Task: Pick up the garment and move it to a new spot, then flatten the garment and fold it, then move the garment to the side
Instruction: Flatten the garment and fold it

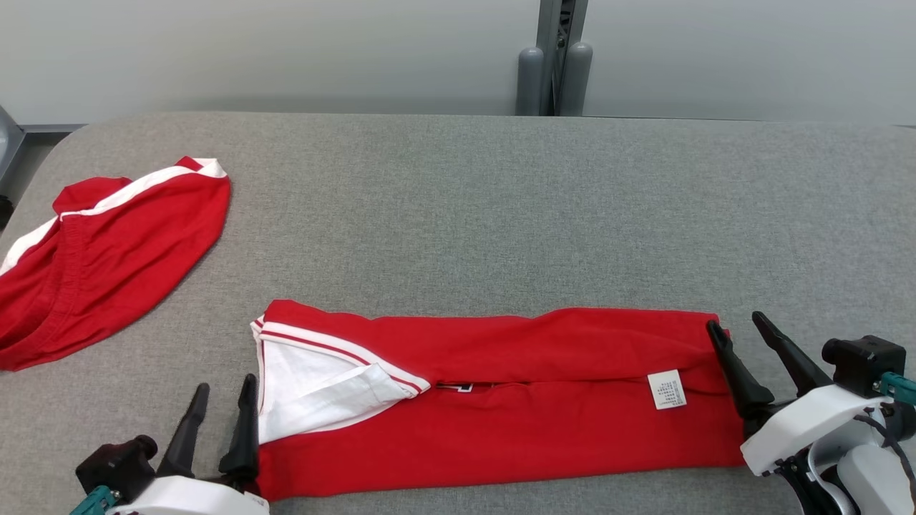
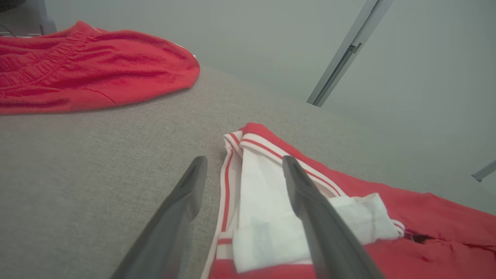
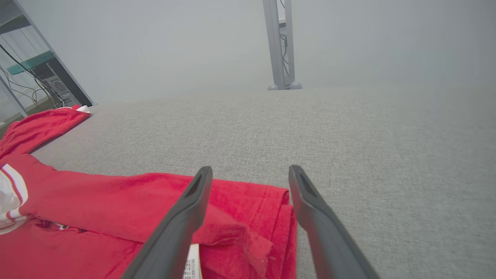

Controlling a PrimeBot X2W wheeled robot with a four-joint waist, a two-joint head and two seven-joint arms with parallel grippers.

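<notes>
The red knit garment with white, red-striped trim (image 1: 501,400) lies on the grey fabric-covered counter (image 1: 501,214), folded into one long band along the near edge in front of you. Its white collar panel (image 1: 308,386) sits at the left end, and a small white printed care label (image 1: 667,390) lies on top near the right end.

Your left hand (image 1: 225,386) is low at the collar end with its fingers spread wide, gripping nothing. In the left wrist view, one finger is over bare counter and the other over the white panel.

Your right hand (image 1: 735,323) is at the opposite end, also spread wide and holding nothing. One finger is over the red cloth and the other is beside its edge.

A second red garment with a white stripe (image 1: 107,265) lies crumpled at the far left of the counter, well apart from the folded one.
</notes>
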